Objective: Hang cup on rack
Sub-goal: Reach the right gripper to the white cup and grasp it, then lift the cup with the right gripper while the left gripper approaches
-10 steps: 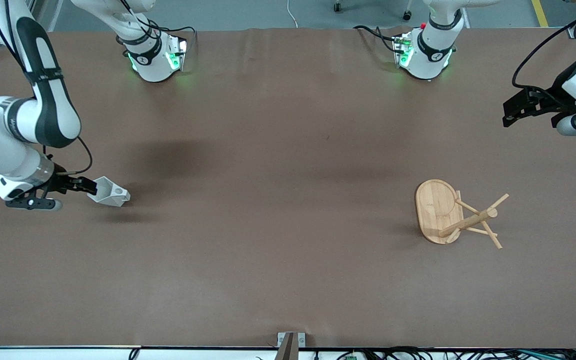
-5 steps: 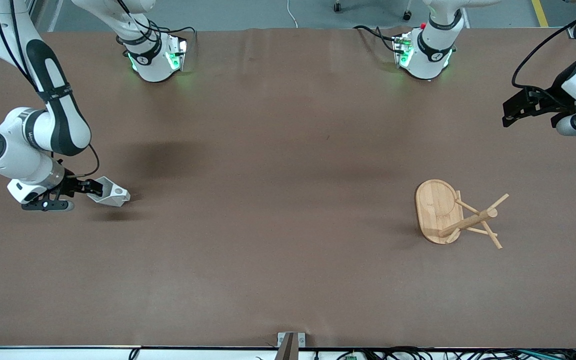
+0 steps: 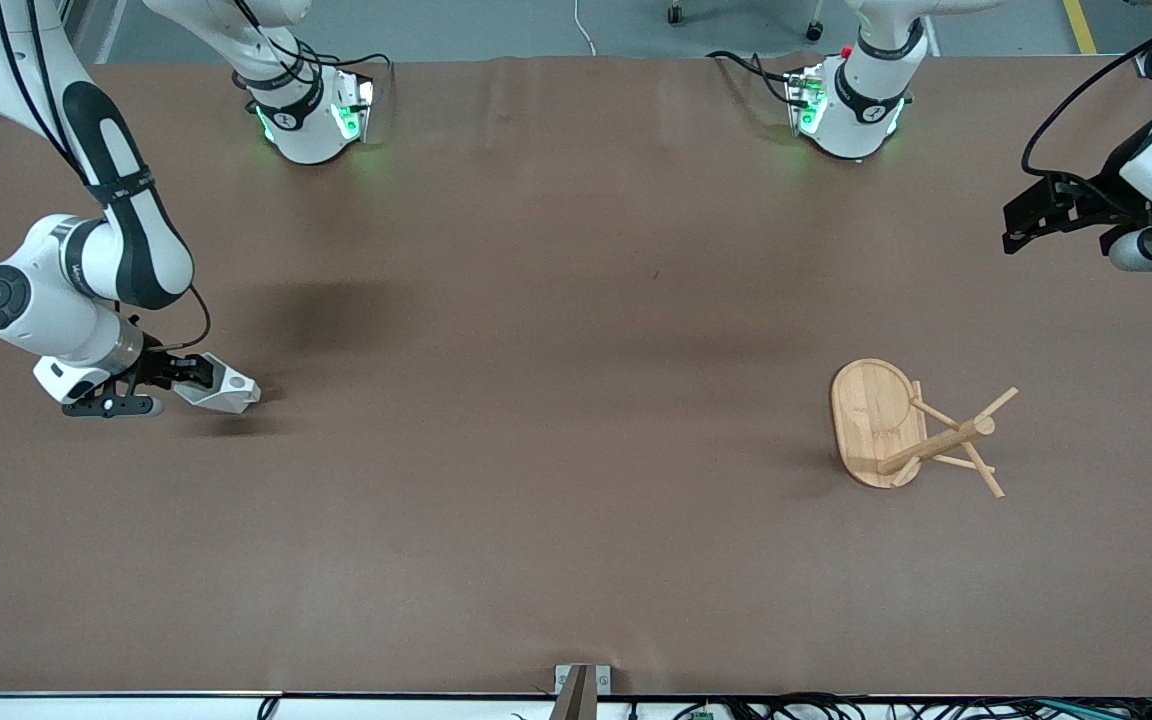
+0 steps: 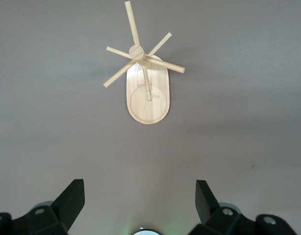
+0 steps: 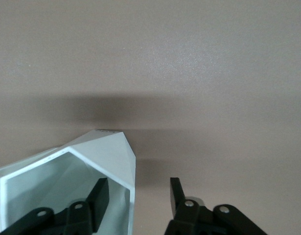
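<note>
The white faceted cup (image 3: 232, 390) stands upright on the table near the right arm's end. My right gripper (image 3: 198, 372) is low at the cup's open mouth. In the right wrist view the gripper (image 5: 138, 196) is open and straddles the cup's (image 5: 108, 156) rim wall: one finger is inside the mouth, the other outside, with a gap to the wall. The bamboo rack (image 3: 876, 415) stands toward the left arm's end. It also shows in the left wrist view (image 4: 148, 100). My left gripper (image 3: 1021, 215) waits in the air, open and empty (image 4: 138, 200).
The brown table cover (image 3: 556, 400) is bare between the cup and the rack. The two arm bases (image 3: 306, 120) stand along the table's edge farthest from the front camera. A small metal bracket (image 3: 581, 685) sits at the nearest edge.
My right arm has swung in toward the cup, and its gripper now reaches over the cup's rim. The cup and the left arm have not moved.
</note>
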Controlling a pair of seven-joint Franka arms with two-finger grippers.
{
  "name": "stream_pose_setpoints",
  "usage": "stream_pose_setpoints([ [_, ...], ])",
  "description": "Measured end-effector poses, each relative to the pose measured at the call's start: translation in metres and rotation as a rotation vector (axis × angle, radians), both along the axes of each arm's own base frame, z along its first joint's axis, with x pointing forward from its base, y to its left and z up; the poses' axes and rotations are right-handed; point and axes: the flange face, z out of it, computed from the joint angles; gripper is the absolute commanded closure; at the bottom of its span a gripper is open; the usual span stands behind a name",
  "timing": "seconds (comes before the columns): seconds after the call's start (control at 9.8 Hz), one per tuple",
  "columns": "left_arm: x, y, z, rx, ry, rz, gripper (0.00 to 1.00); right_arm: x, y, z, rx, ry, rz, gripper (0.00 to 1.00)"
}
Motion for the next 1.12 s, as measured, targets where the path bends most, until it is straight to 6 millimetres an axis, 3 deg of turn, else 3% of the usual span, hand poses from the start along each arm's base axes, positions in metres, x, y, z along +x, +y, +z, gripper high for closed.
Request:
stream_pose_setpoints([
  [0.41,0.002,0.000,-0.004,0.000,0.007,-0.002,0.00,0.000,0.005,-0.011,0.033,-0.004,-0.031,0.94],
  [0.82,-0.001,-0.034,-0.007,-0.002,0.014,-0.071,0.00,0.004,0.007,-0.007,0.039,0.005,-0.021,0.99],
  [0.92,-0.002,-0.039,-0.007,-0.002,0.014,-0.079,0.00,0.008,0.012,0.002,0.051,0.045,-0.025,0.98],
  [1.02,-0.002,-0.039,-0.007,-0.002,0.014,-0.080,0.00,0.016,0.019,0.026,0.065,0.093,-0.035,0.98],
  [1.12,-0.002,-0.040,-0.007,-0.002,0.014,-0.081,0.00,0.025,0.027,0.062,0.089,0.130,-0.049,0.98],
])
